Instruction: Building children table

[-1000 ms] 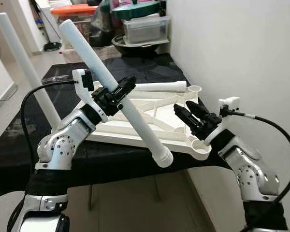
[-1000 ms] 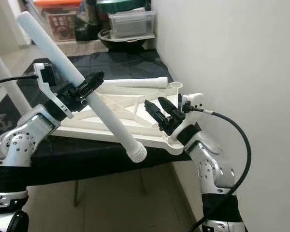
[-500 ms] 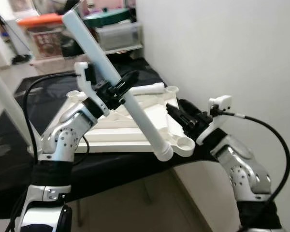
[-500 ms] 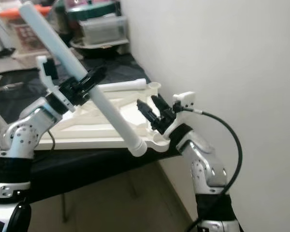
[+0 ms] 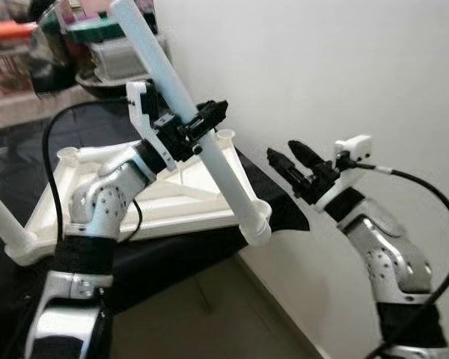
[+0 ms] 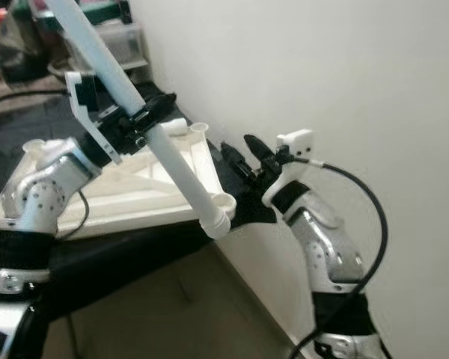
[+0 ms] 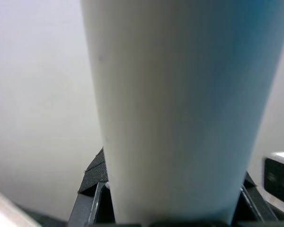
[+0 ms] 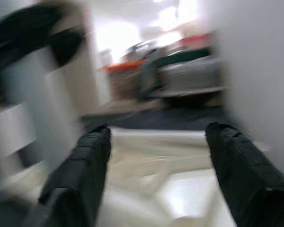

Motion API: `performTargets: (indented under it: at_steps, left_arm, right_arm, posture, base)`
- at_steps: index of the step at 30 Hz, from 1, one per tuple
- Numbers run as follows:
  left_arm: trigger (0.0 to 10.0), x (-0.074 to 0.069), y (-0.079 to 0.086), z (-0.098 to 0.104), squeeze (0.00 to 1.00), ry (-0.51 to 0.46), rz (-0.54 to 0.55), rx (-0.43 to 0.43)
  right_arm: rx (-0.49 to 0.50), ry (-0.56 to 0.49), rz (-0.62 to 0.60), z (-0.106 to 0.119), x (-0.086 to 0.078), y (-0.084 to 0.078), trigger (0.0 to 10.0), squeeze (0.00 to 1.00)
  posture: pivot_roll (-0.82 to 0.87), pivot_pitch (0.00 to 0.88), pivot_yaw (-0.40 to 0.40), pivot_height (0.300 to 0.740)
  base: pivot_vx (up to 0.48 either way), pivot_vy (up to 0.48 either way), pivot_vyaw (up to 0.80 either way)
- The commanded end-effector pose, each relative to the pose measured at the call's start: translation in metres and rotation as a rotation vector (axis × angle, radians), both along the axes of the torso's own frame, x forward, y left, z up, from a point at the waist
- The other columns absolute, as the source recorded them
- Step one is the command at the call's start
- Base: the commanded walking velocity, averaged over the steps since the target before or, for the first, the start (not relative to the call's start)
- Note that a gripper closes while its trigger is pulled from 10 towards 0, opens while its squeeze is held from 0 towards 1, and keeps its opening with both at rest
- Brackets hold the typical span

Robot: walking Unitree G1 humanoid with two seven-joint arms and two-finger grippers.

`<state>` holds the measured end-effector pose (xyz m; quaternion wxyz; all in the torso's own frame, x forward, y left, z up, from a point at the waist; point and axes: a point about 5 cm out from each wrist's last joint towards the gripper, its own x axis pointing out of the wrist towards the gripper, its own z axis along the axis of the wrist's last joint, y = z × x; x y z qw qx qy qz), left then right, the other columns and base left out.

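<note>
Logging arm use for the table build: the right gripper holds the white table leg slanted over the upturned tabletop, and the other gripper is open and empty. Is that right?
Wrong arm. In the left eye view, the left gripper holds the white table leg slanted over the upturned tabletop; the right gripper is open and empty.

White leg [image 5: 181, 90], black cloth [image 5: 172, 250]
</note>
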<state>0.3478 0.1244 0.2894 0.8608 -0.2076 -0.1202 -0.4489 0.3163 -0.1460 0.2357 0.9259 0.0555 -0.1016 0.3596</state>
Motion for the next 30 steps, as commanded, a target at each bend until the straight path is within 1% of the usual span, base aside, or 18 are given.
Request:
performTargets:
  at_steps: [1,2,3,4,5,6,7,8,9,10,12,14,17,21,22,24,26,30]
  left_arm:
    - [10.0,0.0,0.0,0.004,0.0,-0.03,-0.013,0.025]
    - [10.0,0.0,0.0,0.004,0.0,-0.03,-0.013,0.025]
    - [10.0,0.001,-0.001,0.004,0.0,-0.035,-0.023,0.039]
    - [10.0,0.001,-0.002,0.004,0.0,-0.043,-0.038,0.06]
    - [10.0,0.001,-0.002,0.004,0.0,-0.043,-0.038,0.06]
    - [10.0,0.001,-0.003,0.003,0.0,-0.051,-0.055,0.084]
    - [10.0,0.001,-0.003,0.003,0.0,-0.051,-0.055,0.084]
    - [10.0,0.001,-0.005,0.003,0.0,-0.06,-0.085,0.108]
    - [10.0,0.001,-0.005,0.003,0.0,-0.06,-0.085,0.108]
    - [10.0,0.0,-0.007,0.003,0.0,-0.066,-0.106,0.122]
    - [10.0,-0.001,-0.016,0.001,0.0,-0.076,-0.161,0.149]
    - [10.0,-0.002,-0.024,0.0,0.0,-0.078,-0.198,0.158]
    - [10.0,-0.002,-0.03,-0.002,0.0,-0.077,-0.22,0.163]
    - [10.0,-0.002,-0.032,-0.003,0.0,-0.077,-0.226,0.166]
    - [10.0,-0.002,-0.037,-0.005,0.0,-0.077,-0.239,0.17]
    - [10.0,-0.002,-0.037,-0.005,0.0,-0.077,-0.239,0.17]
    - [10.0,-0.002,-0.044,-0.007,0.0,-0.078,-0.258,0.173]
    - [10.0,-0.001,-0.049,-0.008,0.0,-0.086,-0.274,0.177]
  right_arm:
    - [-0.043,0.023,0.064,-0.001,-0.002,0.001,10.0,1.0]
    - [-0.043,0.023,0.064,-0.001,-0.002,0.001,10.0,1.0]
    - [-0.086,0.024,0.084,-0.003,-0.002,0.001,10.0,1.0]
    - [-0.104,0.053,0.079,-0.006,0.0,-0.001,10.0,1.0]
    - [-0.104,0.053,0.079,-0.006,0.0,-0.001,10.0,1.0]
    - [-0.114,0.08,0.111,-0.008,0.0,-0.002,10.0,0.27]
    - [-0.114,0.08,0.111,-0.008,0.0,-0.002,10.0,0.27]
    - [-0.119,0.098,0.159,-0.008,-0.002,-0.003,10.0,0.0]
    - [-0.119,0.098,0.159,-0.008,-0.002,-0.003,10.0,0.0]
    - [-0.117,0.11,0.194,-0.008,-0.004,-0.003,10.0,0.0]
    - [-0.16,0.132,0.2,-0.011,-0.001,-0.002,10.0,0.0]
    - [-0.175,0.145,0.188,-0.013,0.003,0.001,10.0,0.0]
    - [-0.161,0.148,0.195,-0.012,0.005,0.006,10.0,0.0]
    - [-0.155,0.153,0.202,-0.011,0.005,0.007,10.0,0.0]
    - [-0.16,0.159,0.216,-0.012,0.006,0.012,10.0,0.0]
    - [-0.16,0.159,0.216,-0.012,0.006,0.012,10.0,0.0]
    - [-0.158,0.17,0.25,-0.013,0.006,0.021,10.0,0.0]
    - [-0.17,0.188,0.309,-0.015,0.003,0.03,10.0,0.0]
  posture:
    - [-0.02,0.0,0.051,0.74]
    - [-0.02,0.0,0.051,0.74]
    - [-0.02,0.0,0.051,0.74]
    - [-0.02,0.0,0.048,0.74]
    - [-0.02,0.0,0.048,0.74]
    - [-0.02,0.0,0.051,0.74]
    - [-0.02,0.0,0.051,0.74]
    - [-0.01,0.0,0.049,0.74]
    - [-0.01,0.0,0.049,0.74]
    - [-0.01,0.0,0.049,0.74]
    - [-0.02,0.0,0.053,0.74]
    - [-0.01,0.0,0.052,0.74]
    - [-0.02,0.0,0.054,0.74]
    - [-0.02,0.0,0.054,0.74]
    - [-0.02,0.0,0.055,0.74]
    - [-0.02,0.0,0.055,0.74]
    - [-0.02,0.0,0.056,0.74]
    - [-0.02,0.0,0.057,0.74]
  base:
    - [0.0,0.0,0.0]
    - [0.0,0.0,0.0]
    - [0.0,0.0,0.0]
    - [0.0,0.0,0.0]
    - [0.0,0.0,0.0]
    - [0.0,0.0,0.0]
    - [0.0,0.0,0.0]
    - [0.0,0.0,0.0]
    - [0.0,0.0,0.0]
    - [0.0,0.0,0.0]
    - [0.0,0.0,0.0]
    - [0.0,0.0,0.0]
    - [0.0,0.0,0.0]
    - [0.0,0.0,0.0]
    - [0.0,0.0,0.0]
    - [0.0,0.0,0.0]
    - [0.0,0.0,0.0]
    - [0.0,0.0,0.0]
